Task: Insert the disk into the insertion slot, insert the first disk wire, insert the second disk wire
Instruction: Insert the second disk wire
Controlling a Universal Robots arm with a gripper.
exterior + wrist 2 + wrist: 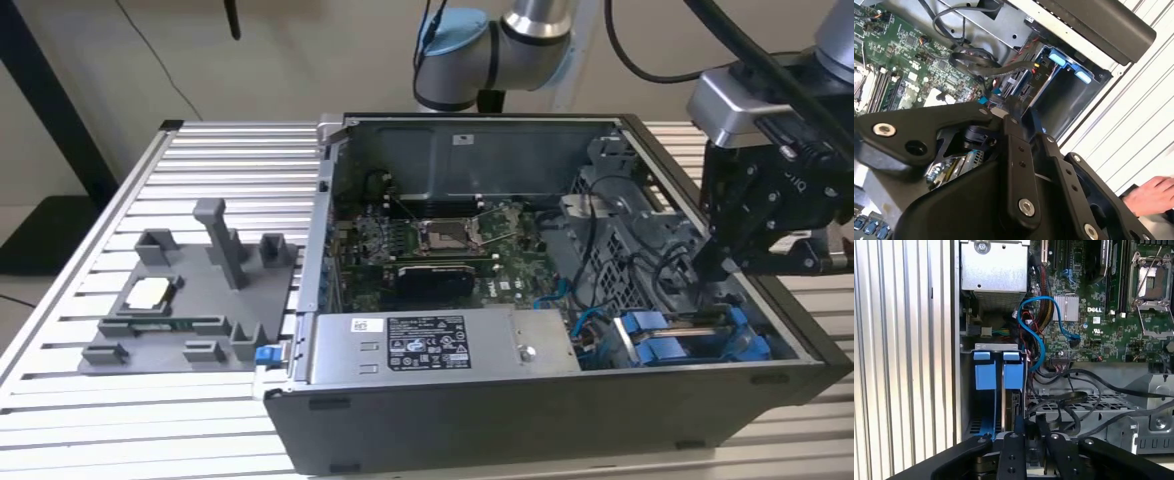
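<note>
My gripper [723,268] hangs inside the open PC case at the exterior view's right, low over the insertion slot [996,346]. Two blue carrier fronts stand side by side in that grey bay. The disk [1014,376] sits in the bay under one of them, its grey edge running toward my fingers. In the second wrist view the gripper [999,111] is part open. A flat black wire [1004,67] runs to the disk's rear. A blue wire [1036,335] loops from the motherboard down toward the bay.
The labelled silver power-supply box [427,345] lies along the case front. Black cable loops [1074,400] crowd the space beside my fingers. A grey fixture [200,300] stands on the slatted table at the exterior view's left. A person's hand [1149,196] rests on the table outside the case.
</note>
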